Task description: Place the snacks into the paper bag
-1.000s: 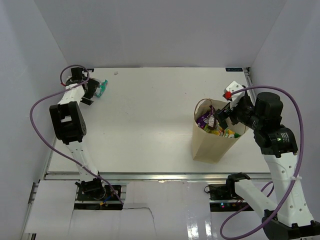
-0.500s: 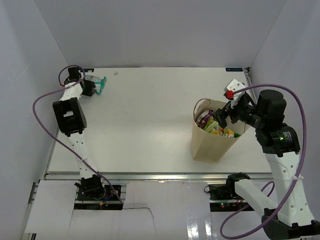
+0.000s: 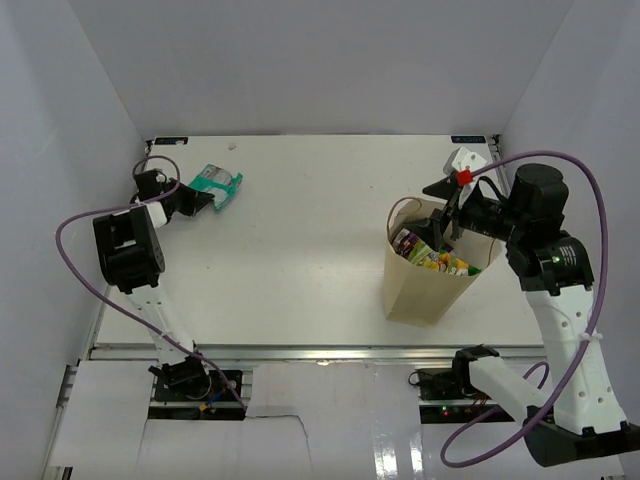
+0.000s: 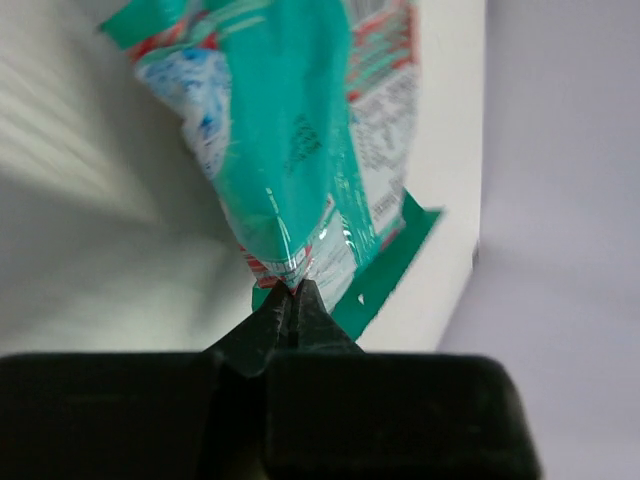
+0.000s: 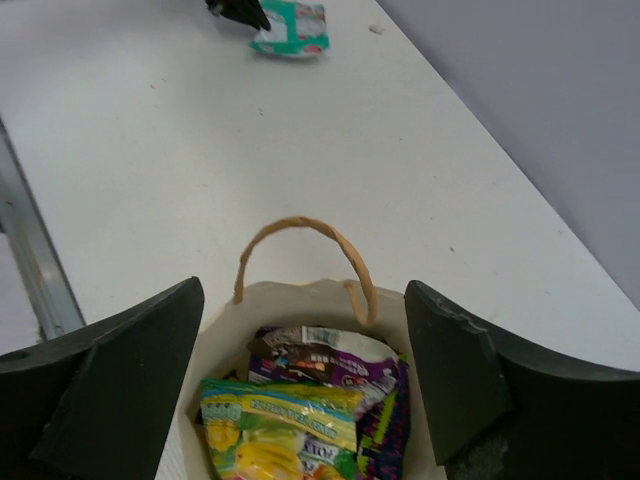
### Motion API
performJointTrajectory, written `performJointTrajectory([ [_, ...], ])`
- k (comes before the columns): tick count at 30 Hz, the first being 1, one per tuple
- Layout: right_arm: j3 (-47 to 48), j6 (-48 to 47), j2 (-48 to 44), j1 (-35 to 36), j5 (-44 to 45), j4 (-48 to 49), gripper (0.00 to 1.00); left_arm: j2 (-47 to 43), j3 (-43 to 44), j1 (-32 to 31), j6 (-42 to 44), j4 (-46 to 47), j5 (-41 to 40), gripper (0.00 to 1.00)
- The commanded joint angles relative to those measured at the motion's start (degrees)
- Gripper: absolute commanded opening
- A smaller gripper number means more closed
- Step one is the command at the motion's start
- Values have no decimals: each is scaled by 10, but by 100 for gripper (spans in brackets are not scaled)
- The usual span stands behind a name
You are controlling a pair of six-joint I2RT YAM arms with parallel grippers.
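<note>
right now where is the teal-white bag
The teal-white bag is at the far left in the top view, pinched at one edge by the left pincer, far from the paper bag on the right.

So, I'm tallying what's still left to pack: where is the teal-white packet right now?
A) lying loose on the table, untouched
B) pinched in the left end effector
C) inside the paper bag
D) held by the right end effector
B: the left wrist view shows the left end effector shut on the edge of the teal-white packet, across the table from the paper bag.
</note>
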Motion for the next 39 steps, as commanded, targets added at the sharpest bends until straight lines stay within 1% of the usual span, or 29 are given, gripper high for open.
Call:
performJointTrajectory([
  [1, 35, 84, 47, 0, -91, 69, 83, -142, -59, -37, 44, 139, 172, 0],
  [3, 64, 130, 76, 5, -97, 89, 80, -186, -107, -66, 63, 145, 198, 0],
  [4, 78, 149, 109, 10, -97, 100, 79, -231, -122, -78, 68, 147, 206, 0],
  [5, 92, 183, 127, 26, -96, 102, 79, -252, -152, -89, 70, 157, 217, 0],
  [6, 119, 198, 143, 36, -96, 104, 79, -273, -164, -116, 68, 160, 222, 0],
  [7, 130, 213, 174, 50, -93, 111, 78, -291, -175, -130, 65, 161, 223, 0],
  [8, 139, 245, 187, 77, -92, 120, 78, -327, -185, -144, 55, 171, 223, 0],
  [10, 155, 289, 223, 114, -76, 141, 78, -356, -203, -193, 46, 176, 217, 0],
  [11, 162, 310, 237, 124, -64, 155, 78, -383, -206, -206, 43, 181, 207, 0],
  [12, 168, 362, 247, 131, -25, 161, 79, -395, -211, -227, 34, 182, 202, 0],
  [13, 176, 387, 269, 137, -5, 168, 90, -406, -212, -238, 29, 184, 198, 0],
  [14, 179, 414, 278, 145, 24, 179, 90, -426, -213, -246, 25, 185, 193, 0],
  [15, 189, 462, 295, 150, 85, 179, 90, -435, -214, -260, 16, 187, 187, 0],
  [16, 196, 469, 303, 150, 94, 179, 90, -443, -215, -267, 14, 188, 183, 0],
  [19, 204, 489, 324, 152, 83, 193, 90, -472, -224, -289, 5, 190, 177, 0],
  [22, 197, 500, 336, 161, 81, 198, 90, -490, -235, -302, 0, 191, 182, 0],
  [26, 171, 518, 346, 178, 60, 227, 90, -503, -243, -315, -5, 193, 189, 0],
  [27, 167, 524, 348, 182, 48, 236, 92, -505, -245, -319, -5, 193, 190, 0],
  [28, 166, 530, 354, 188, 47, 245, 99, -507, -245, -321, -8, 193, 190, 0],
  [29, 163, 539, 356, 190, 46, 251, 93, -510, -245, -323, -12, 195, 193, 0],
  [30, 156, 545, 361, 191, 39, 257, 75, -512, -244, -325, -12, 195, 193, 0],
  [31, 154, 550, 362, 192, 38, 259, 64, -515, -243, -326, -15, 195, 193, 1],
  [33, 151, 550, 361, 192, 36, 260, 49, -526, -239, -326, -20, 197, 191, 2],
  [34, 149, 548, 359, 190, 36, 259, 37, -529, -238, -326, -21, 198, 190, 5],
  [35, 149, 545, 357, 190, 34, 259, 31, -532, -237, -326, -23, 198, 188, 7],
  [36, 148, 539, 354, 190, 31, 259, 17, -537, -236, -326, -26, 200, 188, 9],
  [37, 149, 535, 349, 190, 30, 259, 8, -538, -234, -326, -29, 200, 187, 18],
  [39, 152, 522, 340, 185, 22, 260, 8, -543, -229, -326, -34, 201, 190, 26],
])
